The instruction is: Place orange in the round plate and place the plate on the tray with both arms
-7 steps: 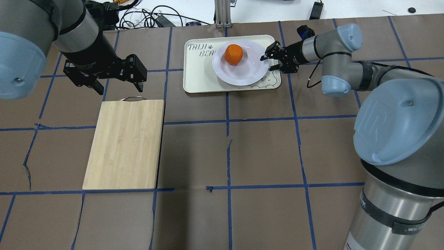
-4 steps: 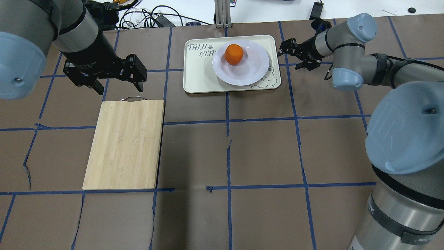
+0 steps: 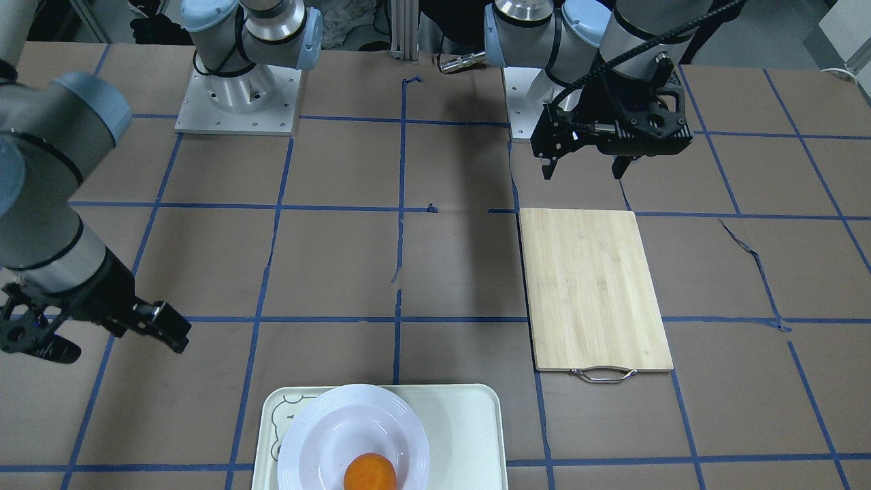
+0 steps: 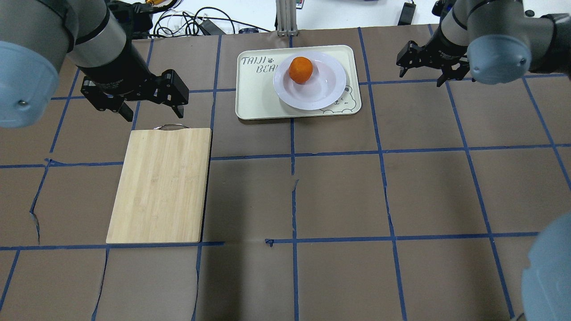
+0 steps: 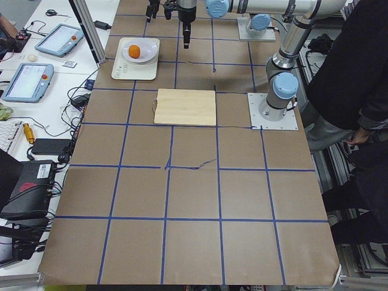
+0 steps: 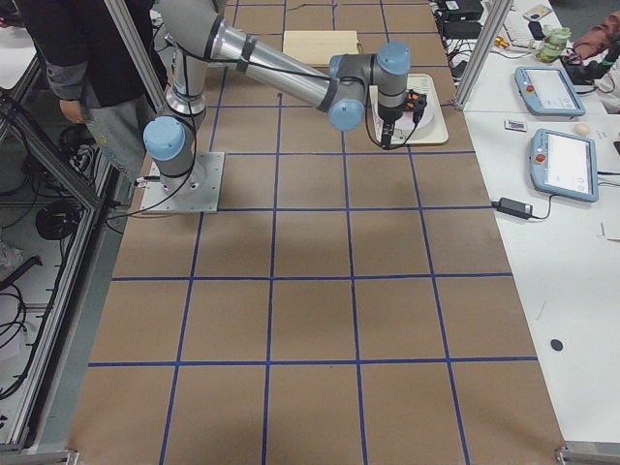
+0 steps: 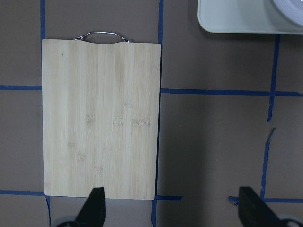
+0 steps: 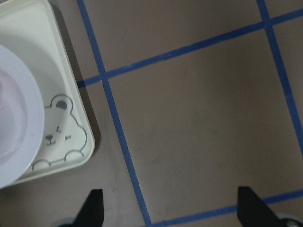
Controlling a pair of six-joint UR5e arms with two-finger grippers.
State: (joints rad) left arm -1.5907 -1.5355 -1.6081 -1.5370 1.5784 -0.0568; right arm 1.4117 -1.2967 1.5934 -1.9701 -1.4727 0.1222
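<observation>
The orange (image 4: 300, 70) sits in the round plate (image 4: 322, 91), toward its far side. The plate rests on the right half of the cream tray (image 4: 254, 96), next to the bear drawing. My right gripper (image 4: 421, 71) hangs open over bare table to the right of the tray, holding nothing. In the right wrist view the tray's bear corner (image 8: 71, 142) and the plate's rim (image 8: 19, 142) show at the left. My left gripper (image 4: 154, 116) is open and empty, above the right edge of the cutting board (image 4: 160, 183).
The bamboo cutting board (image 3: 592, 286) with its metal handle lies on the left side of the brown, blue-taped table. Cables and devices sit beyond the far edge. A person stands beside the robot's base in the side views.
My right gripper has drawn back from the plate's right rim and swung right and away from the tray. The plate, orange, tray and left arm have stayed put.
</observation>
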